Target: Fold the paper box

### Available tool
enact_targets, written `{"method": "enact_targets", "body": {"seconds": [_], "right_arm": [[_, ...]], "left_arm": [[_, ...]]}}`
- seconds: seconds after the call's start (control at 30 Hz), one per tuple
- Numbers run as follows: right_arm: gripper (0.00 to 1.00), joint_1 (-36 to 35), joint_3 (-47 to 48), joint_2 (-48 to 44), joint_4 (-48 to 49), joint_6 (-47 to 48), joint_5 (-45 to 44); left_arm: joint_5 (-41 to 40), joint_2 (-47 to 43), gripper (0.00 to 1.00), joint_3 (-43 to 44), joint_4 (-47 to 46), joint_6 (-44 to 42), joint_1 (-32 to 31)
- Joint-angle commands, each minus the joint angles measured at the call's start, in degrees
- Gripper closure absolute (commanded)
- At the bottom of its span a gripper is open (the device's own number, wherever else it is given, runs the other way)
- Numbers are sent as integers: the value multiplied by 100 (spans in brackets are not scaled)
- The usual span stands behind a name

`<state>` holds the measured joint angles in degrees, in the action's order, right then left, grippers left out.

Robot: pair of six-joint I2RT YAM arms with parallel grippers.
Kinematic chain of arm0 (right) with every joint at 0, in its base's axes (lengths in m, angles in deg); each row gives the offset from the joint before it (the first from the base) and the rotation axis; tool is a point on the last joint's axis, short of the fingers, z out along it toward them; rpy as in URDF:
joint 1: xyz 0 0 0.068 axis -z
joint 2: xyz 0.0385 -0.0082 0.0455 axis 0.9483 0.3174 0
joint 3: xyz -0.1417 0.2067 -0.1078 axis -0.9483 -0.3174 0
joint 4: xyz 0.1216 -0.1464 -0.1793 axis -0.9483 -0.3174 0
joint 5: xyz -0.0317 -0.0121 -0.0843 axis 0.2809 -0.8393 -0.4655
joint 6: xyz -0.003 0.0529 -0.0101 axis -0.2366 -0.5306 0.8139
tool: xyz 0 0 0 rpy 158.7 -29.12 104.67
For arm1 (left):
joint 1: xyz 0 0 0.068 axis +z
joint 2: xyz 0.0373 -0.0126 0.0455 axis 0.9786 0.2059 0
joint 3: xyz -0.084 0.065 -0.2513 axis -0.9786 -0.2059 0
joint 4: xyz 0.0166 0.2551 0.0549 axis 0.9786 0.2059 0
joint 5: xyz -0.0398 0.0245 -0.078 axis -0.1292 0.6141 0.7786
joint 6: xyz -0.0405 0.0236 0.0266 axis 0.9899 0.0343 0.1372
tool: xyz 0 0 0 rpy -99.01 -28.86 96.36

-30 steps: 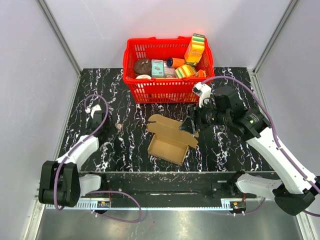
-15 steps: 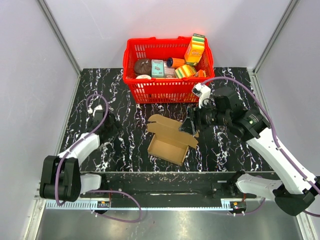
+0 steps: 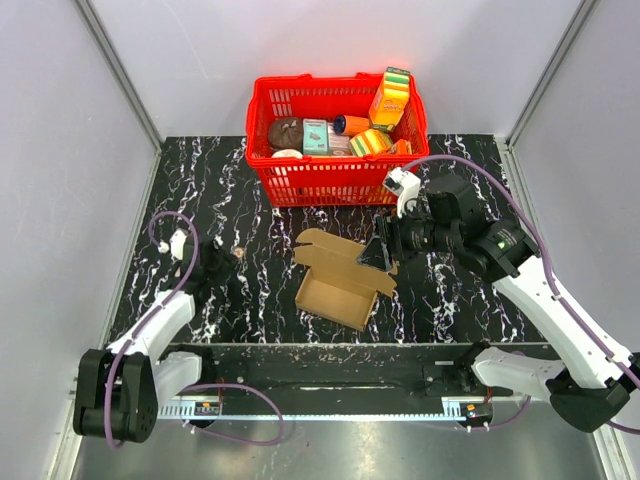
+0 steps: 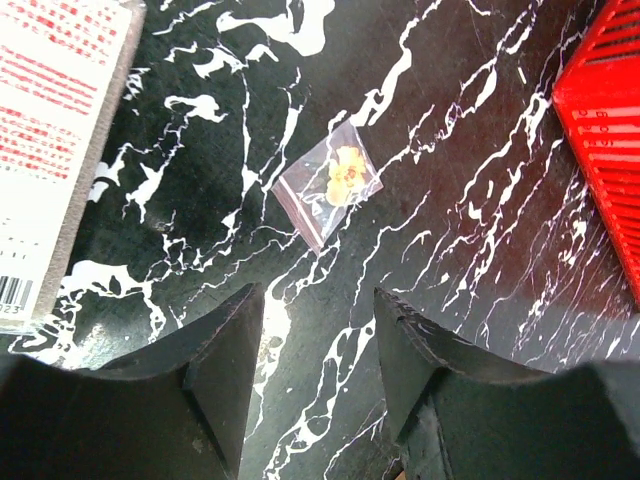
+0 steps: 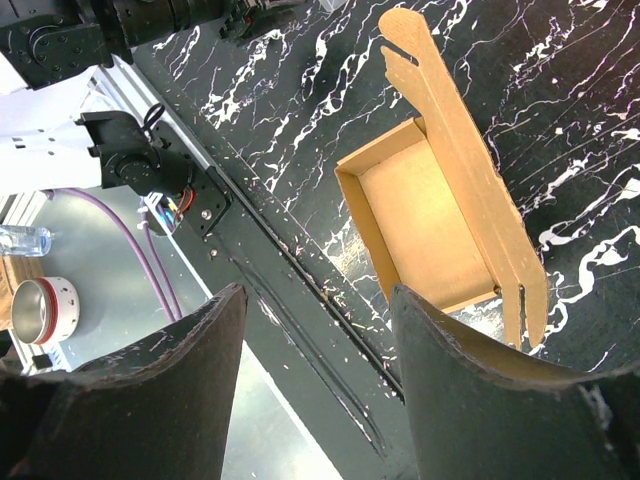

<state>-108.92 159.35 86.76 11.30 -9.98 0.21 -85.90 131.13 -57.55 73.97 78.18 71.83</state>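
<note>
Box (image 3: 338, 278) in the middle of the table (image 3: 450, 300), tray made, lid flap open. Right gripper (image 3: 383, 250) high above its right edge, spread wide, holding nothing. Left gripper (image 3: 222, 262) well apart, spread too, empty, above a tiny bag (image 4: 327, 190). Best to tip the lid over slowly and hold the tray down. Black marble top, red basket (image 3: 320, 180) behind, grey walls.
</note>
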Motion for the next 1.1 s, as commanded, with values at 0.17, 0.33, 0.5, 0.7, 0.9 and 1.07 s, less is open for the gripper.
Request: {"method": "enact_targets", "body": {"seconds": [0.17, 0.33, 0.5, 0.7, 0.9, 1.07], "right_arm": [[34, 16, 37, -183, 211, -43, 84], [34, 25, 37, -201, 158, -17, 49], [34, 16, 46, -218, 132, -8, 22], [34, 8, 63, -210, 106, 27, 5], [33, 16, 81, -192, 88, 36, -4], [34, 25, 81, -192, 79, 53, -13]], "left_arm": [[-377, 421, 48, -103, -666, 643, 22], [-306, 799, 45, -182, -1071, 766, 31], [-377, 1036, 45, -208, -1272, 784, 48], [-456, 1308, 48, -173, -1466, 775, 92], [-500, 1555, 56, -94, -1572, 757, 145], [-474, 1678, 59, 2, -1616, 723, 145]]}}
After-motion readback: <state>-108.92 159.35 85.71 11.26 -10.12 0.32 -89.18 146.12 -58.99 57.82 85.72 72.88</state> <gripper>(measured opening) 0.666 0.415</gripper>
